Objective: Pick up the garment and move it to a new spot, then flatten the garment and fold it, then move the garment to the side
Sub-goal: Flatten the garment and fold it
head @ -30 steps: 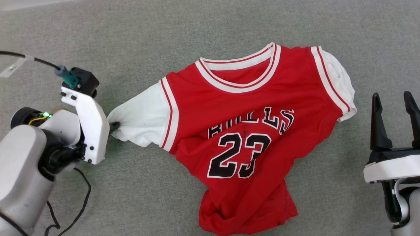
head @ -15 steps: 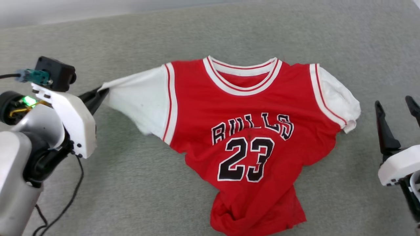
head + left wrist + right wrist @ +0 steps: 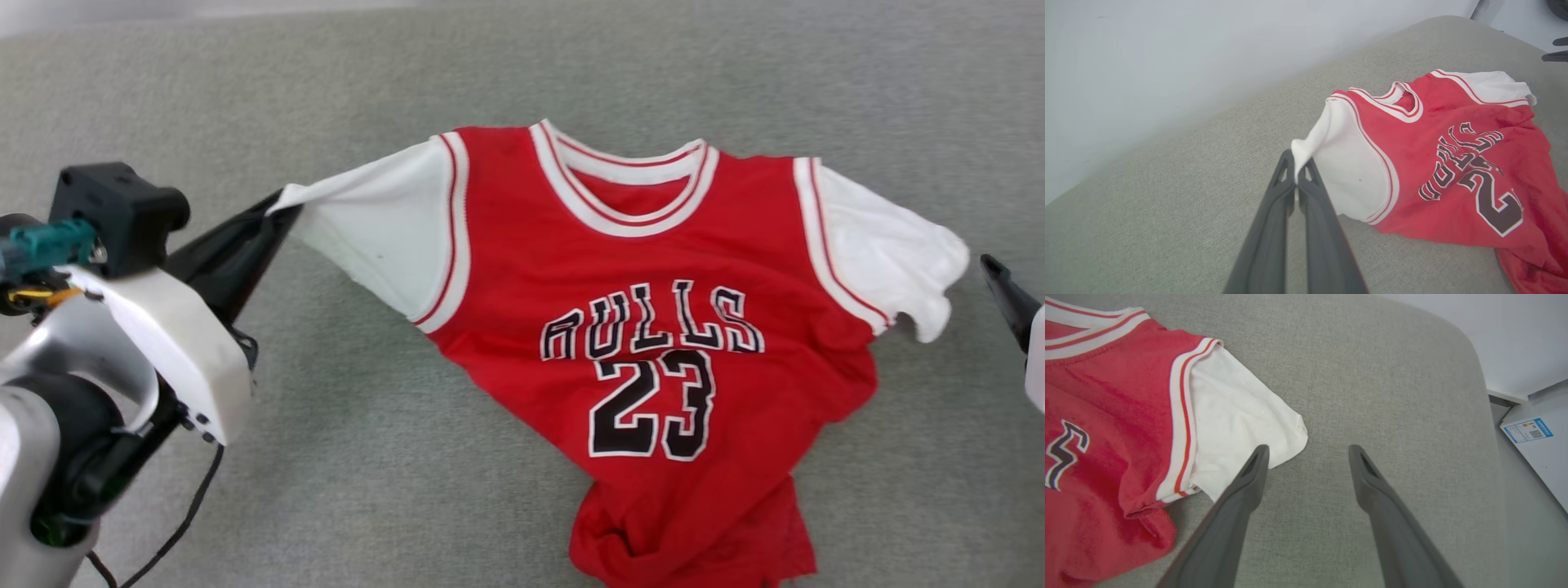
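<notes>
On grey surface point(image 3: 367, 490), 1 garment point(image 3: 653, 269)

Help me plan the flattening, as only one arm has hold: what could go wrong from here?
The left gripper pinches just the tip of one white sleeve of the garment; a harder pull might slip it free.
The hem is bunched; sideways pulling alone may leave it crumpled.
The open right gripper sits beside the other sleeve, not around it, so closing now could miss.
</notes>
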### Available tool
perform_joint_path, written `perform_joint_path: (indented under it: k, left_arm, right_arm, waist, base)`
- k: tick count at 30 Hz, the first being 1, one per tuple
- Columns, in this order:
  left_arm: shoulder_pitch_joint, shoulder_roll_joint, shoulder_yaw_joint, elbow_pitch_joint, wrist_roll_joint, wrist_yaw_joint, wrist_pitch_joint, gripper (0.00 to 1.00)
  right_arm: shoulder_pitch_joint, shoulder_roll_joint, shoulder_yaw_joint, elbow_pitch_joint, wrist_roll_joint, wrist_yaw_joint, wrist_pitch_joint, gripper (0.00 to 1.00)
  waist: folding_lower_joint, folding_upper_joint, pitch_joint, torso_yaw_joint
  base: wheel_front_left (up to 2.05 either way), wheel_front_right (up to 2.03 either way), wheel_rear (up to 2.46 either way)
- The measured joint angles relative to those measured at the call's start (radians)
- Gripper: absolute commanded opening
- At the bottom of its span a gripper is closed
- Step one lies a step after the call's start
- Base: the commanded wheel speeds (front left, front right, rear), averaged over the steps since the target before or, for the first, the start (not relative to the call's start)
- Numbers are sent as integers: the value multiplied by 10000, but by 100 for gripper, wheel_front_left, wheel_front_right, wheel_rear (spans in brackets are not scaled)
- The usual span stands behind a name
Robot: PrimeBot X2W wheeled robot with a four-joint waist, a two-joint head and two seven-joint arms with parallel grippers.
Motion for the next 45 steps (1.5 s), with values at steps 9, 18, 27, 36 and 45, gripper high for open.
perform_joint_path:
  k: [9,18,27,36,45]
  left_arm:
    - [299,-460,-326,-1225,123,104,-512,0]
    - [140,-924,-690,-1348,355,-10,-957,0]
    - [135,-1011,-763,-1058,336,-81,-1152,0]
    - [552,-1085,-470,-673,267,161,-1712,0]
    - [1112,-721,554,-671,190,692,-2291,0]
  right_arm:
    - [-1220,-443,-21,1292,270,-2,1967,100]
    - [-1337,-991,800,2054,441,-19,2401,100]
    - [-1340,-1522,1685,2541,869,2,984,0]
    - [-1599,-1501,1779,2953,368,2,-518,0]
    - [-1701,-1896,1509,1795,533,2,-1126,0]
  waist:
    - [0,0,622,841]
    - [0,0,1181,1542]
    - [0,0,1106,1559]
    - [0,0,185,1246]
    - [0,0,-1312,844]
  base:
    - [0,0,0]
    - [0,0,0]
    - [0,0,0]
    - [0,0,0]
    - [0,0,0]
